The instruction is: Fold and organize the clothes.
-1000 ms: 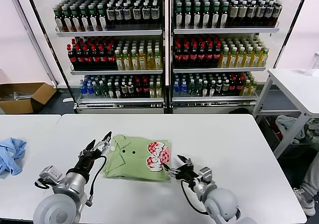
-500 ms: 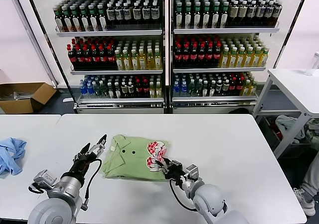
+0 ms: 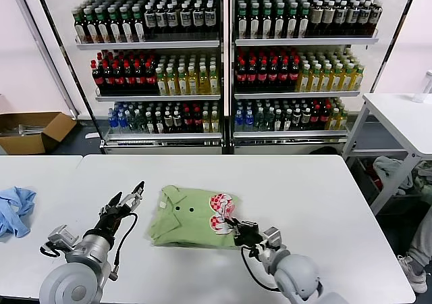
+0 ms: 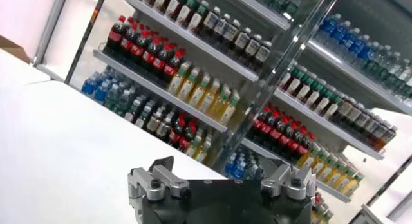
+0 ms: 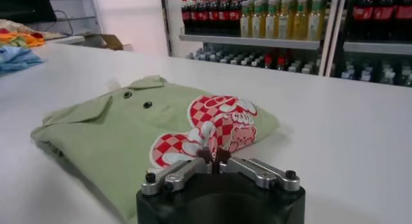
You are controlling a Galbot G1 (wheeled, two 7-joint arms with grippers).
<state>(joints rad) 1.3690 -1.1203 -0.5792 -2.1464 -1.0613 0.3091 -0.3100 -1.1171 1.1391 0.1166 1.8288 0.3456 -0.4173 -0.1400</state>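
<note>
The clothes are one light green polo shirt [image 3: 185, 216], folded on the white table [image 3: 317, 182], collar and dark buttons up, its red-and-white checkered print at the right end. My right gripper [image 3: 237, 228] is at the shirt's right edge. In the right wrist view the shirt [image 5: 122, 122] lies just ahead of this gripper [image 5: 213, 156], whose fingers are shut on a pinch of the checkered fabric. My left gripper [image 3: 131, 193] hovers open and empty to the left of the shirt, apart from it; its wrist view shows the spread fingers [image 4: 159, 169] against the shelves.
A crumpled blue cloth [image 3: 15, 209] lies at the table's far left and also shows in the right wrist view [image 5: 16, 56]. Bottle shelves [image 3: 223, 67] stand behind the table. A cardboard box [image 3: 34, 132] sits on the floor at back left. A second table [image 3: 405, 118] is at right.
My right gripper moved in to the shirt's right edge and closed on the printed fabric. The shirt shifted a little to the right. My left gripper drew slightly away to the left.
</note>
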